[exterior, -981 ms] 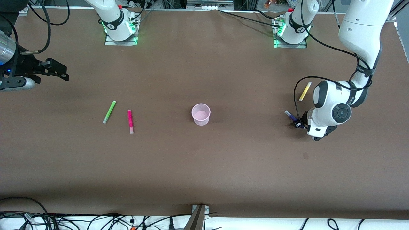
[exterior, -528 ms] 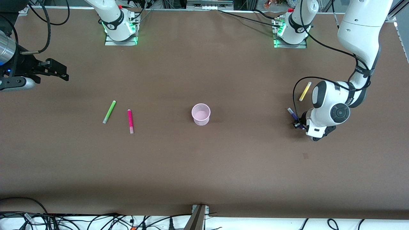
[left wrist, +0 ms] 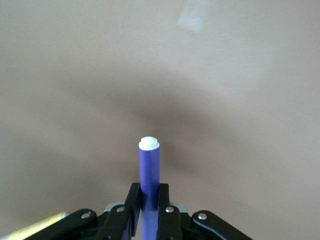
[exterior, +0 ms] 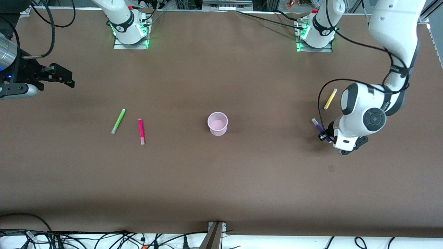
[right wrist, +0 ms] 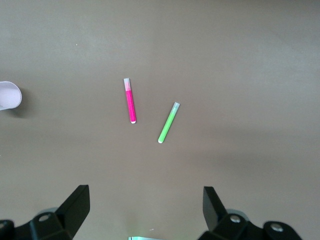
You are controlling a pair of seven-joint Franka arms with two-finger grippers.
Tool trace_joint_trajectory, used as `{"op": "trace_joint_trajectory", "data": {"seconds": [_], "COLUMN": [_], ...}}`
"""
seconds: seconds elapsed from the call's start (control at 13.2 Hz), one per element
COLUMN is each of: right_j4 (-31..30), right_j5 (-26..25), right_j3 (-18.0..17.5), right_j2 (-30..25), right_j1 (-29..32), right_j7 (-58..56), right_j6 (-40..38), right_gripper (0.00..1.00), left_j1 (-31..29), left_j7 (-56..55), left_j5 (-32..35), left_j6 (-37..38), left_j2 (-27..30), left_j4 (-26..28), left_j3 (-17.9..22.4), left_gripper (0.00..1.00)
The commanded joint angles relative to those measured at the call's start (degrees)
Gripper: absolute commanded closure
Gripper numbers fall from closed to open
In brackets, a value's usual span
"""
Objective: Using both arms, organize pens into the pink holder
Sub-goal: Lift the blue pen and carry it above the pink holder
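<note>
The pink holder (exterior: 217,123) stands upright mid-table. My left gripper (exterior: 324,136) is shut on the dark purple pen (exterior: 317,126), holding it low over the table at the left arm's end. In the left wrist view the pen (left wrist: 149,170) sticks out between the closed fingers of that gripper (left wrist: 149,200). The yellow pen (exterior: 330,99) lies beside it, farther from the front camera. The green pen (exterior: 118,121) and magenta pen (exterior: 141,131) lie toward the right arm's end. My right gripper (exterior: 65,77) waits open and empty; its wrist view shows the gripper (right wrist: 144,194), the magenta pen (right wrist: 130,101), the green pen (right wrist: 168,123) and the holder's rim (right wrist: 9,95).
The brown table (exterior: 221,180) carries nothing else. The arm bases (exterior: 130,31) stand along its edge farthest from the front camera. Cables (exterior: 104,238) and a bracket lie along the edge nearest that camera.
My left arm has shifted and risen slightly with the purple pen in its grip, and the pen's free end has tilted up. The right arm has not moved.
</note>
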State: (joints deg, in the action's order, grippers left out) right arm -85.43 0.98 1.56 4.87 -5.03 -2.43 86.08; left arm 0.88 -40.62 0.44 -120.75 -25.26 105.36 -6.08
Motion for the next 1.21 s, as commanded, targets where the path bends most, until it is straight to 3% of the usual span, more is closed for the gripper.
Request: {"op": "trace_joint_trajectory", "data": {"seconds": [0.0,0.3,0.45,0.83,1.13], "right_j4": [0.1,0.2,0.1,0.1,0.1], "right_j5": [0.9,0.9,0.9,0.9,0.9], "right_j3": [-0.2,-0.2,-0.2,-0.1,0.1], "right_j2": [-0.1,-0.1,-0.1,-0.1,-0.1], "right_j1": [0.2,0.2,0.2,0.3,0.4], "right_j7": [-0.4,-0.4,-0.4,-0.4,-0.4], "right_j6": [0.0,0.1,0.1,0.1,0.1], "right_gripper": [0.00,0.00,0.00,0.00,0.00], "left_j1": [0.7,2.0,6.7,18.0,25.8], "left_j7": [-11.6,-33.2,-42.5,-74.6,-87.1], "left_j5": [0.4,1.4,3.7,18.2,29.8], "left_j6": [11.1,11.2,10.9,3.9,3.9], "left_j2": [1.9,1.9,1.4,-2.2,-8.6], "left_j4": [-9.5,-15.5,-17.0,-17.3,-23.4], "left_j3": [-5.2,-13.3,-13.3,-13.0,-12.3], "left_gripper": [1.00,1.00,1.00,1.00,1.00]}}
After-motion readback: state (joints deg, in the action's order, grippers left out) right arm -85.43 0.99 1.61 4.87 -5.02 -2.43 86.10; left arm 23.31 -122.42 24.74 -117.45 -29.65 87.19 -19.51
